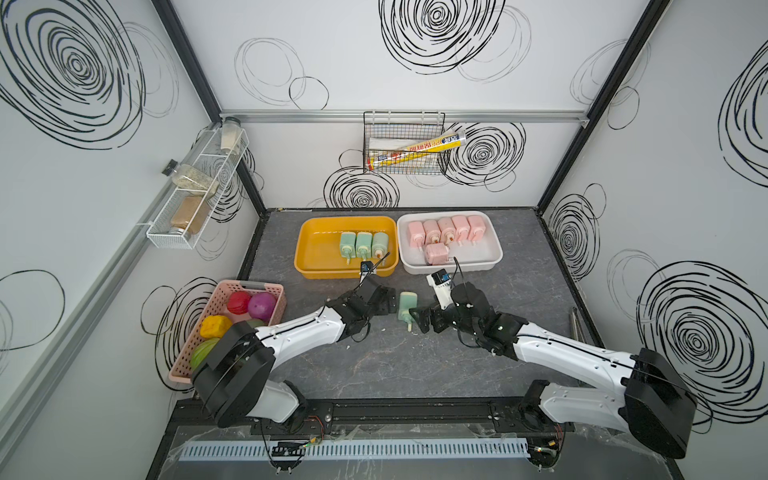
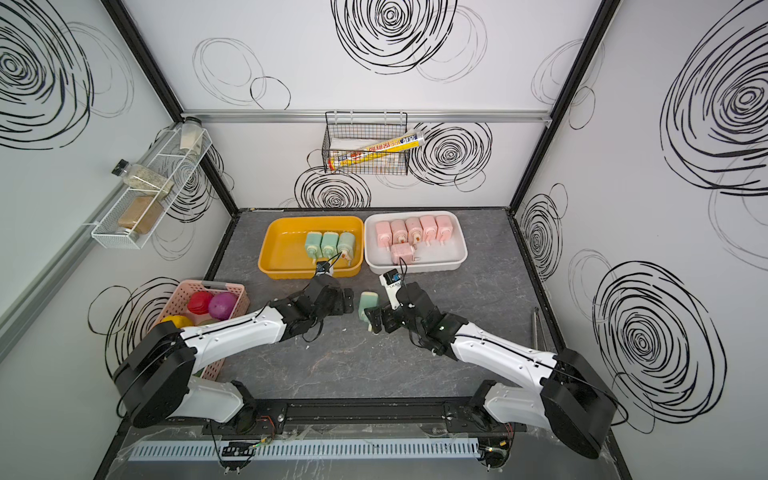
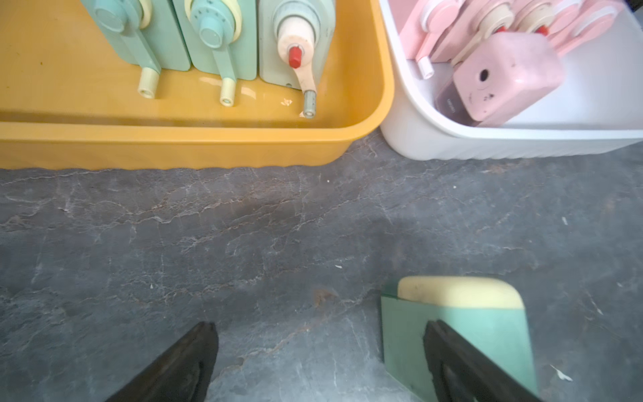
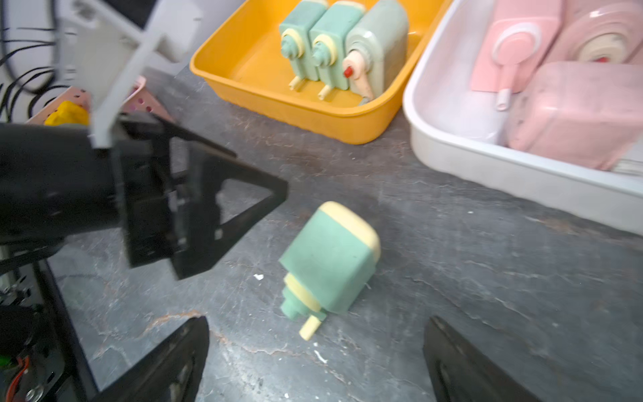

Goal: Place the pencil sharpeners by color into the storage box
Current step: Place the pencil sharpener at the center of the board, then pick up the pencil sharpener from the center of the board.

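Pencil sharpeners of pastel pink plastic [image 1: 460,227], six in all, lie in a white plastic tray [image 1: 478,259] on the grey marbled tabletop [image 1: 415,365]. The yellow plastic tray [image 1: 320,249] just beside it holds three mint green sharpeners [image 1: 363,244]. A fourth mint green sharpener with a cream end [image 1: 406,308] lies on its side between the left gripper [image 3: 320,325] and right gripper [image 4: 317,322], just ahead of the right's jaws. Both pairs of jaws stand spread, gripping nothing.

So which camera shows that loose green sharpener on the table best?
The right wrist view: the green sharpener lies whole and unblocked, nozzle included. The left wrist view catches only part, cut off and behind a jaw. In both top views the sharpener looks small.
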Robot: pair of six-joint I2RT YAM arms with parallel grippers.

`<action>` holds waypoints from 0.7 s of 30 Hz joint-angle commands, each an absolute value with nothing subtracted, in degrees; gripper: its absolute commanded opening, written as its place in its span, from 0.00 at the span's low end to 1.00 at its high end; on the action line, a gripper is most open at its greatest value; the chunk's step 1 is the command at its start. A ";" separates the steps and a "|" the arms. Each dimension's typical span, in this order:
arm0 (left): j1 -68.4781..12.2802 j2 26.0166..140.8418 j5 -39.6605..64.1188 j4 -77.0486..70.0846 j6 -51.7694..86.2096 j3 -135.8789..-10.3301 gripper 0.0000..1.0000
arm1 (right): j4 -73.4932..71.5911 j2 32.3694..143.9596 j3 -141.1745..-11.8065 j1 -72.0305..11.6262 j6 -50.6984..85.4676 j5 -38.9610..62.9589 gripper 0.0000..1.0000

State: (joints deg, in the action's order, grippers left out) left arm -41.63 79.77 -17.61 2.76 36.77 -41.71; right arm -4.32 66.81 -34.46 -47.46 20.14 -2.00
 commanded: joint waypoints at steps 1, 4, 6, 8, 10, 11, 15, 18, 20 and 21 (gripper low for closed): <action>-43.73 77.14 -17.66 -1.07 35.17 -40.70 0.99 | -1.32 65.08 -33.32 -45.67 19.31 -4.41 1.00; -45.95 78.37 -17.83 1.02 34.36 -43.47 0.99 | -0.59 63.44 -32.80 -45.53 19.25 -5.73 1.00; -47.39 80.54 -18.55 2.65 34.31 -45.65 0.99 | -1.67 61.73 -31.64 -45.53 19.83 -6.21 1.00; -48.78 81.90 -20.17 2.46 34.16 -46.31 0.99 | -2.26 60.16 -30.82 -45.53 20.55 -7.13 1.00; -49.62 82.97 -20.02 1.47 33.93 -46.55 0.99 | -2.25 58.72 -30.26 -45.44 20.59 -7.51 1.00; -49.82 83.63 -19.43 1.25 33.77 -46.98 0.99 | -1.99 57.97 -30.07 -45.44 20.48 -7.76 1.00; -51.42 87.49 -19.42 2.94 33.27 -50.54 0.99 | -0.53 55.52 -29.31 -45.23 19.39 -8.69 1.00; -52.68 91.31 -20.74 4.38 33.05 -53.64 0.99 | 0.81 53.88 -29.03 -45.07 19.07 -9.37 1.00; -53.15 93.95 -21.09 5.07 33.31 -55.27 0.99 | 1.14 52.78 -28.66 -44.99 19.07 -9.71 1.00; -53.38 94.96 -21.57 5.61 33.46 -56.02 0.99 | 1.22 52.27 -28.42 -45.00 19.14 -9.84 1.00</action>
